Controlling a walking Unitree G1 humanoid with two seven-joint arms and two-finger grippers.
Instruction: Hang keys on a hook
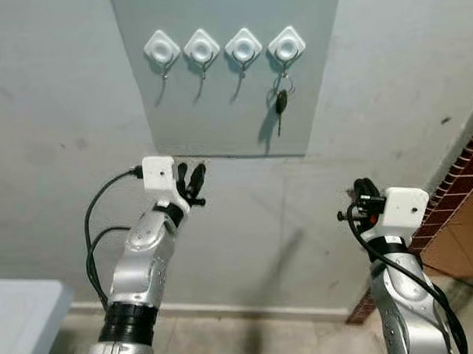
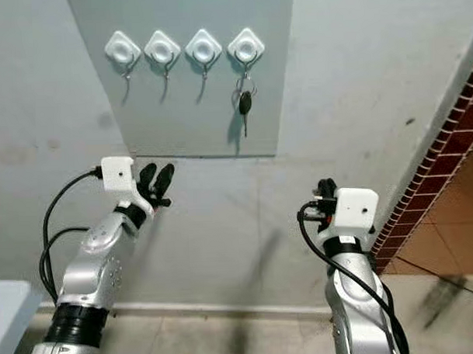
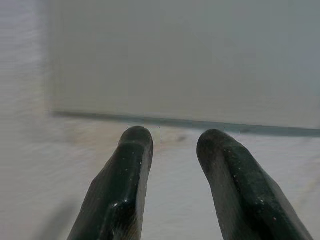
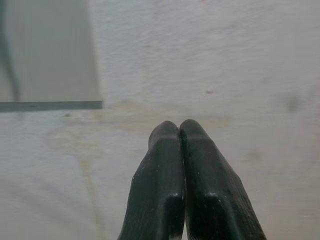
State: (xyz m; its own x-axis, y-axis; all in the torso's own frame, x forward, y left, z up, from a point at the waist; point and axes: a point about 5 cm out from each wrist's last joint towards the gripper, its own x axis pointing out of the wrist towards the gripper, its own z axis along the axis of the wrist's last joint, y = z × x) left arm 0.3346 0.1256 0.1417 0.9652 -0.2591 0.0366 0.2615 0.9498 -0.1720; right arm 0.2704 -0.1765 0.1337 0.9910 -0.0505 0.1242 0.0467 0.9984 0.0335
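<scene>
A black-headed key (image 1: 281, 105) on a ring hangs from the rightmost of several white hooks (image 1: 286, 45) on a grey wall panel (image 1: 226, 115). The other hooks (image 1: 162, 49) carry nothing. My left gripper (image 1: 191, 178) is raised just below the panel's lower left edge, open and empty, its fingers (image 3: 125, 180) apart in the left wrist view. My right gripper (image 1: 361, 194) is held up lower right of the panel, away from the key. Its fingers (image 4: 172, 165) are pressed together with nothing between them.
A brick wall edge (image 1: 455, 193) and tiled floor (image 1: 457, 251) lie to the right. A pale surface corner (image 1: 23, 309) sits at lower left. A skirting strip (image 1: 249, 308) runs along the foot of the plaster wall.
</scene>
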